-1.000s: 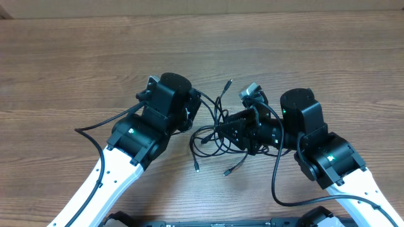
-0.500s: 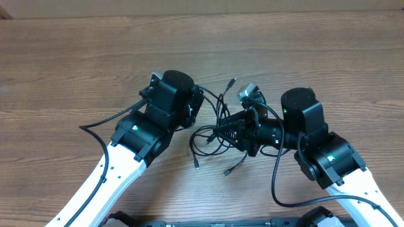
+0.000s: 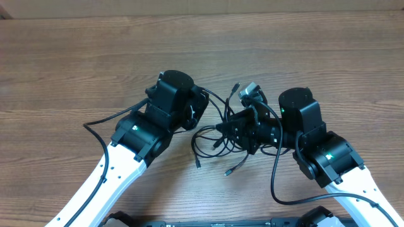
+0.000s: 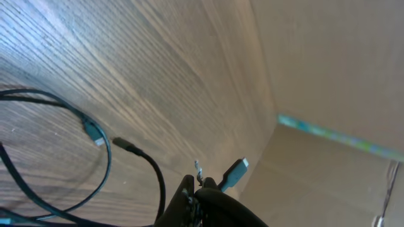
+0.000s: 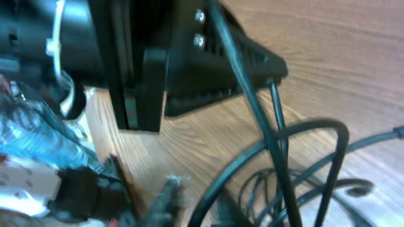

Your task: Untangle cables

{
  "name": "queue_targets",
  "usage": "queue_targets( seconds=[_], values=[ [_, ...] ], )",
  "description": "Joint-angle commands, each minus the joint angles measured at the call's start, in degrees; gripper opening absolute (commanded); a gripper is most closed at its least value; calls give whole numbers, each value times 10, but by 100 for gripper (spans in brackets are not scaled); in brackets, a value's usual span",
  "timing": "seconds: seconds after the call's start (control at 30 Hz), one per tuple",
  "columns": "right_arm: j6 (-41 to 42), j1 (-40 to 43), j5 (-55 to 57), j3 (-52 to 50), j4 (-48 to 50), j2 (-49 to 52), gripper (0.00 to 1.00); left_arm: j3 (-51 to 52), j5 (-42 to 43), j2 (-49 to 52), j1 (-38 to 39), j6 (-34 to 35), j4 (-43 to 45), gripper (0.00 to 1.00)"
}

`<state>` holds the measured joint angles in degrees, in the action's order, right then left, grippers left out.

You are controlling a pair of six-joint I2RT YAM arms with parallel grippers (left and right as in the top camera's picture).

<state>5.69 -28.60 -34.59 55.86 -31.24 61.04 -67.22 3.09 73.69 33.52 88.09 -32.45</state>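
The cables (image 3: 214,135) lay in a loose tangle on the wooden table (image 3: 328,50), between the two arms. The left gripper (image 3: 202,108) sat at the tangle's left edge, its fingers (image 4: 189,198) pressed together on one of the cables just below a plug (image 4: 234,172). The right gripper (image 3: 232,129) reached into the tangle from the right. Its wrist view was too blurred to tell how its fingers stood.

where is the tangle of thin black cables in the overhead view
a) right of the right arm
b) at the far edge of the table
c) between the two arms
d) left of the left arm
c: the cables lie bunched on the table in the gap between the left arm and the right arm.
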Motion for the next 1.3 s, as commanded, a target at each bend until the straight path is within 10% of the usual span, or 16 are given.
queue_targets(
  seconds=[0.0,0.43,1.27],
  values=[
    [3,-3,-12,1,6,1,4,-9,8,1,15,-18,-2,4],
    [3,-3,-45,1,19,-8,4,-9,-159,1,-3,-6,-70,4],
    [3,-1,-34,1,16,-67,4,-9,-154,1,-157,26,-276,4]
  ],
)
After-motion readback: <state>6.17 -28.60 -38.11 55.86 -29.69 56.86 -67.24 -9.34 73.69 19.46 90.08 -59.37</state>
